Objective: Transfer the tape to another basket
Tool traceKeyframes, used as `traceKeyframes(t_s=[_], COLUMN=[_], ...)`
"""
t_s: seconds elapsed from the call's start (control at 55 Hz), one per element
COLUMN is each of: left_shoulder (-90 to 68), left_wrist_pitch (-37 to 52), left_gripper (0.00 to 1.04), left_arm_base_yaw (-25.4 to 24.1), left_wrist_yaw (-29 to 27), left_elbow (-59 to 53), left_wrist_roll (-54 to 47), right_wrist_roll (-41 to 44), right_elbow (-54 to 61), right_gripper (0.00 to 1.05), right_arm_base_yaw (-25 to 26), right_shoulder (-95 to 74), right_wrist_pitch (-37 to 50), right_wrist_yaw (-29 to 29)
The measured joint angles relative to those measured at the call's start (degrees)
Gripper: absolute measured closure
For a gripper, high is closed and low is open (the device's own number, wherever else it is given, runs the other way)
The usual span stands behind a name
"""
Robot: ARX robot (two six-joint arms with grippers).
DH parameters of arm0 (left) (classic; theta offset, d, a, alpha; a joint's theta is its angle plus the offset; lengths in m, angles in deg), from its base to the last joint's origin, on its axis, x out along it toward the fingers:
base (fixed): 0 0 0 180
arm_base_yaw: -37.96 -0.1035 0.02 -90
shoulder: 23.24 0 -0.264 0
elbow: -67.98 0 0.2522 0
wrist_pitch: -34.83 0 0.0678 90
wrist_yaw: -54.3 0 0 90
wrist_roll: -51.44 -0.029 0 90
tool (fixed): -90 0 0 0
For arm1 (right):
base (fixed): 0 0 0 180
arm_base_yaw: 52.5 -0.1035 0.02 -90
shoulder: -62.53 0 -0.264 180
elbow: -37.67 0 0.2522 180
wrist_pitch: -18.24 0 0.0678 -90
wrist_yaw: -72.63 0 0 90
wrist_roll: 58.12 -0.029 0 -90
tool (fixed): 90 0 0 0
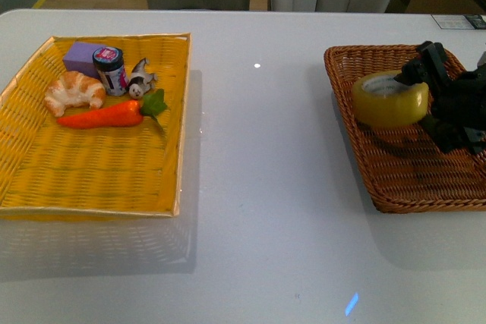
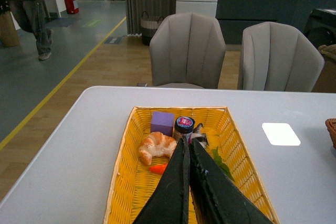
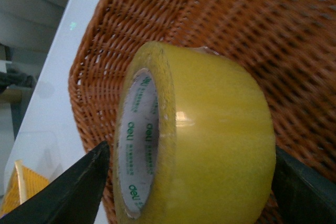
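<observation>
- Right wrist view: the tape (image 3: 205, 135) sits between the fingers of the right gripper (image 3: 189, 198), which is opening to release it, and the printed core is turned sideways
- The roll is located inside the rim of the basket (image 1: 395, 187), at its far left part. It rests on the woven floor
- The left gripper (image 2: 187, 177) is pointed toward the yellow tray (image 1: 91, 172), with its fingers pressed together and nothing between them
- A croissant (image 1: 74, 91), carrot (image 1: 102, 115), purple block (image 1: 80, 57), jar (image 1: 110, 70) and small figurine (image 1: 139, 80) are grouped at the tray's far end, well apart from the basket
- The basket's raised sloping wall is judged to be the only obstruction near the roll, and a stretch of white table (image 1: 258, 187) lies between the two containers
</observation>
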Motion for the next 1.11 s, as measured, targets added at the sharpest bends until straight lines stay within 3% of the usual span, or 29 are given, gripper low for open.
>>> traceKeyframes(t_s=[0.055,0.4,0.473,0.636,0.709,0.855,0.964,1.109], left_shoulder=[1.29,8.04,13.4,15.26,15.3,15.3,15.3,15.32], left_wrist_pitch=[-1.36,-8.66,-15.26,-16.33,-16.33,-16.33,-16.33,-16.33], left_gripper=[1.03,1.03,1.03,1.03,1.03,1.03,1.03,1.03], left_arm_base_yaw=[0.0,0.0,0.0,-0.02,0.0,0.0,-0.02,0.0], left_wrist_yaw=[0.0,-0.02,0.04,0.02,0.0,0.02,0.0,0.02], left_elbow=[0.0,0.02,0.02,0.02,0.02,0.0,0.0,0.02], left_wrist_roll=[-0.02,-0.02,-0.02,-0.02,-0.02,-0.02,-0.02,-0.02], right_wrist_roll=[0.0,3.32,4.07,3.37,11.56,39.06,47.1,50.73], right_elbow=[2.56,21.0,25.9,35.63,39.82,46.16,49.51,52.85], right_gripper=[0.07,0.09,0.09,0.09,0.19,0.45,0.64,0.94], right_arm_base_yaw=[1.18,5.73,6.45,9.16,9.22,7.32,5.55,3.54], right_shoulder=[1.44,25.14,32.11,50.27,57.92,69.72,73.44,79.87], right_wrist_pitch=[1.16,8.28,8.41,5.99,7.87,7.13,5.64,2.82], right_wrist_yaw=[0.85,6.29,7.65,11.32,6.29,2.32,0.81,-1.27])
